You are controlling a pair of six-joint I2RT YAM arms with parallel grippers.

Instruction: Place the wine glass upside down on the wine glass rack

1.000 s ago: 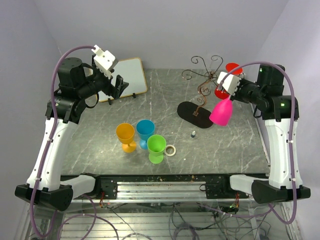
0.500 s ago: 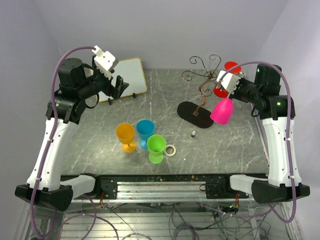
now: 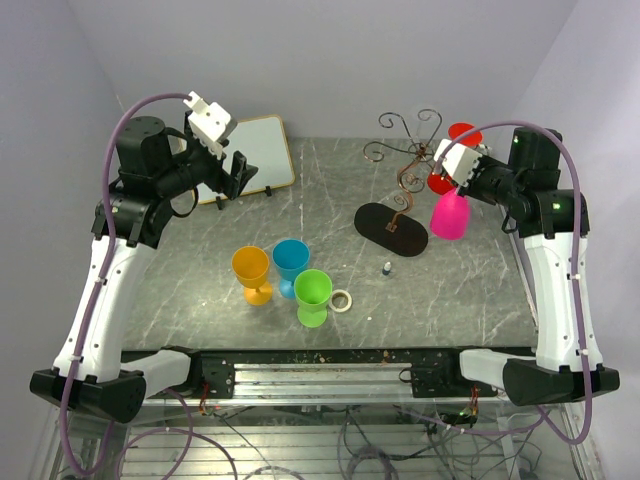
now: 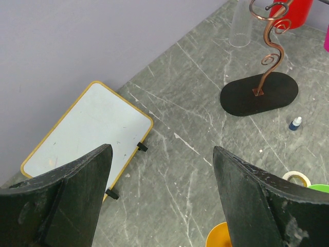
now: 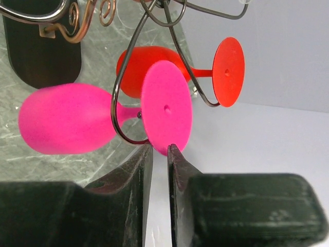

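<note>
From above, the hook carrying the pink wine glass (image 3: 449,215) is masked by the right arm's white wrist block. Only the bowl shows, mouth down, just right of the wine glass rack (image 3: 392,228), which stands toward the far right corner of the bench (image 3: 450,290).

The right wrist view fills that in. The stem sits inside a curled wire loop, and the round foot's lower rim dips into the slit between the right jaws. Their fingertips (image 5: 146,154) stand only a sliver apart, and whether they pinch the rim cannot be told. Behind it a red glass (image 5: 154,67) hangs the same way on a neighbouring hook; from above the arm half covers it.

The left jaws, raised near the far left corner, gape wide with nothing between them. Their camera cuts off the rack's top, a clear tube-like thing at the upper edge, and the orange goblet (image 3: 250,270) and green goblet (image 3: 313,293) at the bottom. The blue goblet (image 3: 291,260) appears only from above, as one of the group with a tape ring (image 3: 341,300) toward the near edge; a tiny bottle (image 3: 386,268) sits near the rack's base. A whiteboard (image 4: 85,134) occupies the far left corner.

The bench is grey veined stone, closed in by plain pale walls.
</note>
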